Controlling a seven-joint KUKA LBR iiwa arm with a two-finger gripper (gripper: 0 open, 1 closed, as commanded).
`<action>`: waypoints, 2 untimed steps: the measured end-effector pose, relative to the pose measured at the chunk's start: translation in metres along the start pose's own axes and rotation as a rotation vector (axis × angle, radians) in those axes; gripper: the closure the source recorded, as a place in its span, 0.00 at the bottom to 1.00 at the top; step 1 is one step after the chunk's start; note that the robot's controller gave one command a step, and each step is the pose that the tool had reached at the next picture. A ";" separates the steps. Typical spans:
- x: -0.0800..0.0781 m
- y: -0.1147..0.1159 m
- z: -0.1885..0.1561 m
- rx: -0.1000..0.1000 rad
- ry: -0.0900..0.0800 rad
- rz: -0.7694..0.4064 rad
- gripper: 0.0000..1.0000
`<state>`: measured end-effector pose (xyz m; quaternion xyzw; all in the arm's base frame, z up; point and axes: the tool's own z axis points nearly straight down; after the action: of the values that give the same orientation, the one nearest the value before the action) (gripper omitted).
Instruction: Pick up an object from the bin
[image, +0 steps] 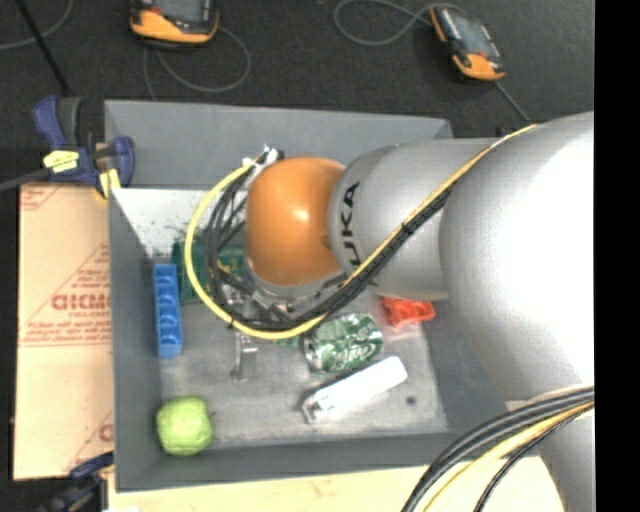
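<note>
The silver arm (480, 230) is extended into the grey bin (280, 125), and its gripper (240, 358) is positioned above bare floor between 1 blue block (167, 308) and 1 crushed green can (345, 342); gripper state cannot be determined.

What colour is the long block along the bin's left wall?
The long block is blue; camera view shows it best.

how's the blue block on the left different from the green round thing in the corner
Colour: the blue block is bright blue, the green round thing is yellowish green. Shape: the block is long, narrow and ridged, while the round thing is ball-like. Pose: the block lies lengthwise along the left wall of the bin, and the round thing sits in the view's lower left corner. Both rest on the floor, apart from each other.
</note>
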<state>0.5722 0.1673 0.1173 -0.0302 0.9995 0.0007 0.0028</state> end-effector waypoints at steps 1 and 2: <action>0.002 -0.025 -0.014 0.004 0.010 0.008 0.00; -0.023 -0.045 -0.038 0.000 0.002 -0.030 0.00</action>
<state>0.5979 0.1242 0.1556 -0.0453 0.9990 0.0004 0.0017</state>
